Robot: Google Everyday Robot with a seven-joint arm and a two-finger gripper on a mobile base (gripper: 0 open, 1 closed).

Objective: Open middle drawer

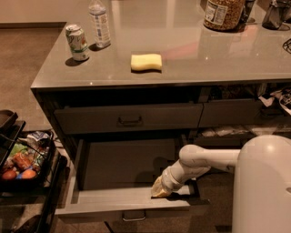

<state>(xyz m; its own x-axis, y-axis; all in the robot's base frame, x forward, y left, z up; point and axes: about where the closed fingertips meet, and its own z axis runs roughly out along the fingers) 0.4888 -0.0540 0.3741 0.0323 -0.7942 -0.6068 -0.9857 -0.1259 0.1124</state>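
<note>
The middle drawer (127,164) is a wide dark-grey drawer. It stands pulled far out from under the counter, and its plain grey inside holds nothing. Its flat front (104,210) faces me low in the view, with a small bar handle (134,216) at centre. My gripper (159,191) reaches down from the white arm (204,159) on the right. It sits inside the drawer against the back of the front panel, right of centre. Its tip is visible below the wrist.
The drawer above (129,119) is closed. A narrower drawer with white packets (227,132) is part open at right. The countertop holds a yellow sponge (146,62), a can (77,43), a bottle (100,22) and a jar (223,13). A black cart with food (22,159) stands left.
</note>
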